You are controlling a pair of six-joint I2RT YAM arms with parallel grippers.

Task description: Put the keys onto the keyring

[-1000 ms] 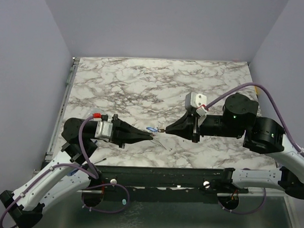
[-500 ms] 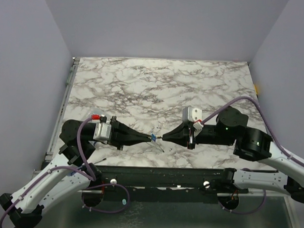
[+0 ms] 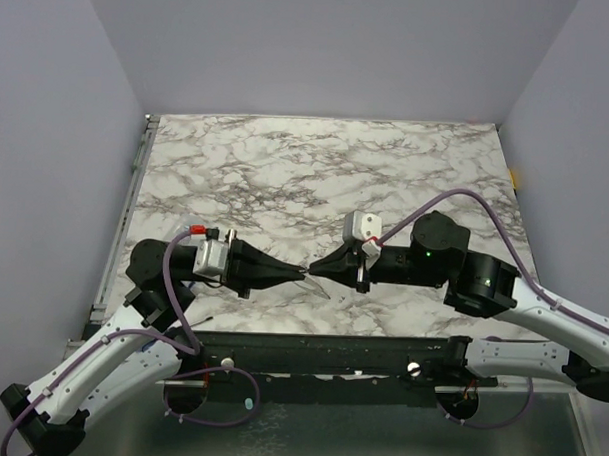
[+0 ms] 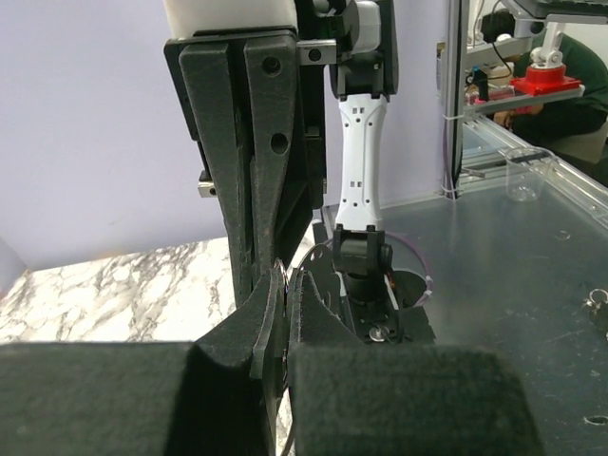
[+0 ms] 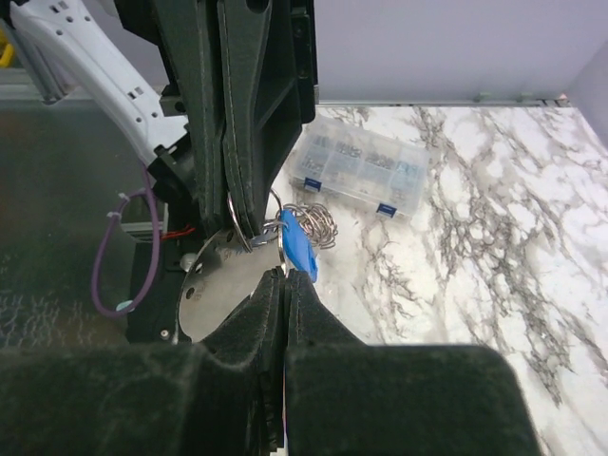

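My two grippers meet tip to tip high above the front of the marble table (image 3: 317,168). The left gripper (image 3: 305,275) (image 4: 285,275) is shut on the keyring (image 5: 231,220), a thin grey wire loop that also shows between its pads (image 4: 279,268). The right gripper (image 3: 314,271) (image 5: 284,274) is shut on the blue-headed key (image 5: 299,245). The key's head sticks out of its tips, right beside the loop. A small tangle of silver wire (image 5: 321,223) sits just behind the blue head. I cannot tell whether any key is on the loop.
A clear plastic box with compartments lies on the marble beyond the grippers. A round metal plate (image 5: 214,285) hangs at the left gripper's tips, the arm bases sit at the near table edge, and purple cables (image 3: 171,313) loop beside them. Walls close in three sides.
My right gripper has moved left and slightly down, carrying the blue key until its tips meet the left gripper's. The left gripper has stayed nearly still. Both stayed shut.
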